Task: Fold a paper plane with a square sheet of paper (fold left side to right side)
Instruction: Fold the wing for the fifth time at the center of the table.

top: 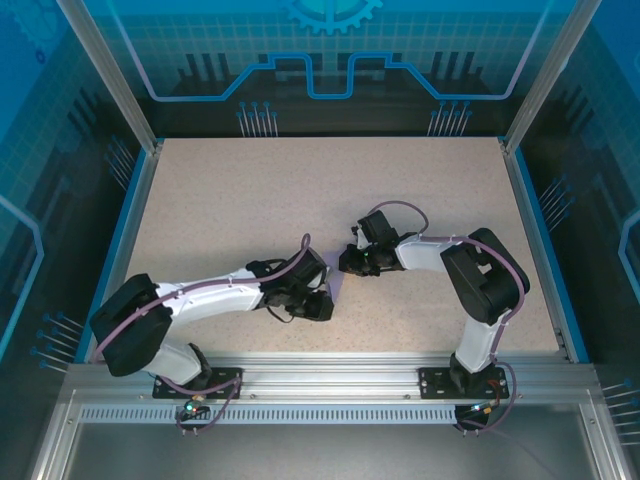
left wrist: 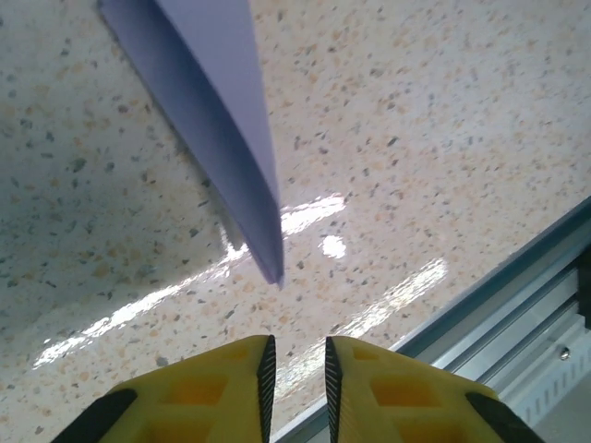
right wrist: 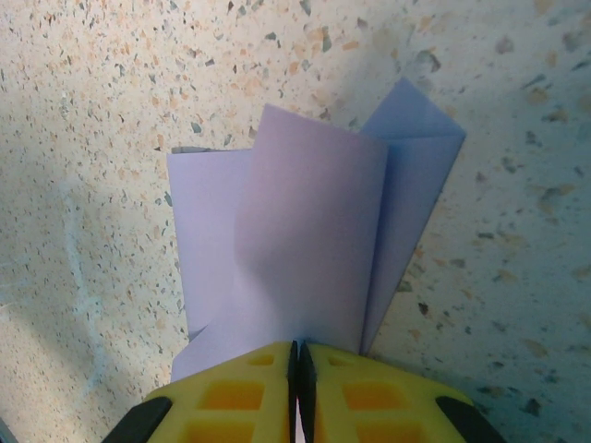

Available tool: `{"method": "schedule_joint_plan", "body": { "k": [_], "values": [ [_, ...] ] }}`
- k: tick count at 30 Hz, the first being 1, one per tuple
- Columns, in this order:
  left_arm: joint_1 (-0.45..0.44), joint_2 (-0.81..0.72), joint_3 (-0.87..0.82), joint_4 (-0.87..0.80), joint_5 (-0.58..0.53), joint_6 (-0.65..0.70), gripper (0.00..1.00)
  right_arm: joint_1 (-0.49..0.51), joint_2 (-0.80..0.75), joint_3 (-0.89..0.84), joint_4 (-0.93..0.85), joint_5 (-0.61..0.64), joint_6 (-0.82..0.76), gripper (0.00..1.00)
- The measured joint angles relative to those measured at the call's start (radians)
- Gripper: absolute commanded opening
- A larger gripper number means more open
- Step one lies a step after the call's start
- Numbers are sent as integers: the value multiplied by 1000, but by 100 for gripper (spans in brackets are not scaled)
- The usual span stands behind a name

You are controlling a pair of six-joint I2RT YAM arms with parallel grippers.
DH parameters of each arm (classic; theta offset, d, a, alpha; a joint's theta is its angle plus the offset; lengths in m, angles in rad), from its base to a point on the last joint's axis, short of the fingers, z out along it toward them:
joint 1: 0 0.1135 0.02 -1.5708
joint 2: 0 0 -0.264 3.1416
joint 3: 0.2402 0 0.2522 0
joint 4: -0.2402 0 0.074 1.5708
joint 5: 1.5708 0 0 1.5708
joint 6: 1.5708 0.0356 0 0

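The lavender paper plane (right wrist: 305,231) lies on the speckled table as a folded shape of several layers with raised flaps. My right gripper (right wrist: 298,349) is shut on its near edge, the yellow fingers (right wrist: 231,397) pressed together over the paper. In the left wrist view the folded paper (left wrist: 222,120) runs down to a slim pointed tip just ahead of my left gripper (left wrist: 298,341). That gripper stands a little open with nothing between its fingers and clear of the tip. From above, the left gripper (top: 318,303) and the right gripper (top: 352,263) meet mid-table, with the arms covering the paper.
The aluminium rail (left wrist: 517,305) at the table's near edge runs close behind my left gripper. Blue borders (top: 128,230) line the table's sides. Bare speckled tabletop (top: 300,190) stretches across the far half.
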Motion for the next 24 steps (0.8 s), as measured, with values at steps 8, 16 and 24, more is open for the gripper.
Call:
{"method": "schedule_joint_plan", "body": {
  "k": [8, 16, 24],
  "values": [
    [18, 97, 85, 61, 38, 16, 23, -2, 2, 3, -3, -6, 0, 13],
    [53, 211, 126, 109, 69, 48, 23, -6, 6, 6, -7, -15, 0, 14],
    [77, 228, 126, 122, 71, 59, 23, -6, 7, 7, -8, -15, 0, 13]
  ]
}}
